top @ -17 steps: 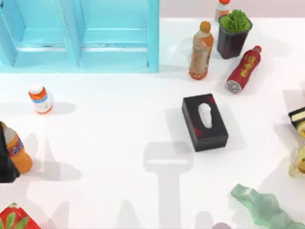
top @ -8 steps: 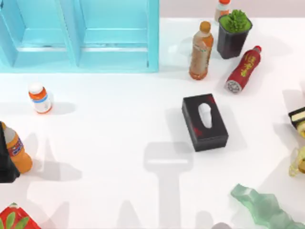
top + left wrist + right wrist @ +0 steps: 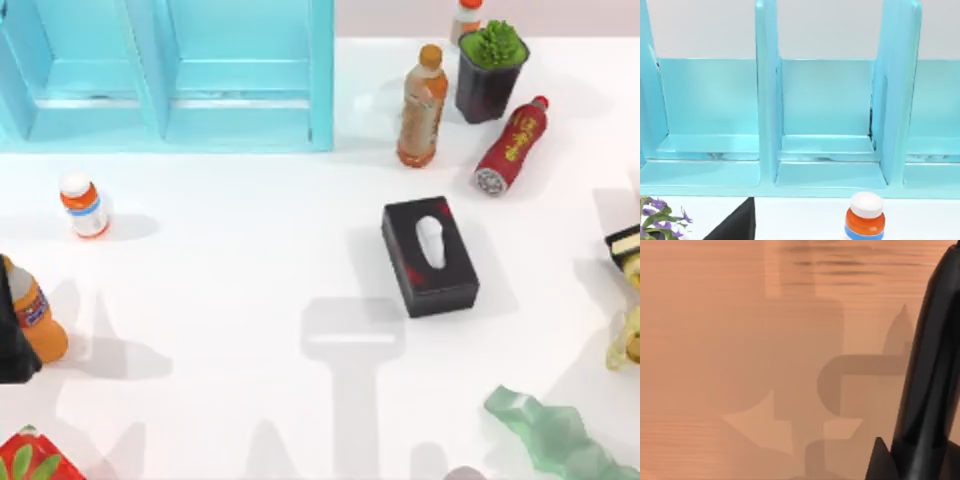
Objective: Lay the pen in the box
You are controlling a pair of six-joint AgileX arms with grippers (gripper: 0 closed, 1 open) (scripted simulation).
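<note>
The white table [image 3: 230, 300] took up pretty much the whole top view. Biggest thing on it was the big turquoise compartmented box [image 3: 240, 125], sitting at the far left with its open bays facing the near side. My left wrist camera was looking straight at its dividers [image 3: 767, 125].

Roughly mid-table, a bit right, sat a black rectangular tissue box [image 3: 445, 285] with a white tissue poking out of the top. At the near right corner there was a crumpled pale-green translucent sheet [image 3: 550, 435]. On the far right, a red bottle [image 3: 512, 145] lay on its side, tilted toward a dark square pot with a green plant [image 3: 490, 85]. An upright amber drink bottle with an orange cap [image 3: 422, 105] stood just left of that pot. An orange bottle with a blue label [image 3: 38, 320] sat at the left edge. Farther back on the left was a small orange bottle with a white cap [image 3: 83, 205], well apart from everything. It also showed in the left wrist view [image 3: 865, 217], just in front of the turquoise box.

As for the pen [image 3: 930, 380], the right wrist view showed a slim glossy black shaft close to the lens, over an orange-tinted surface. I honestly couldn't tell whether my right gripper was grasping it or had let go.
</note>
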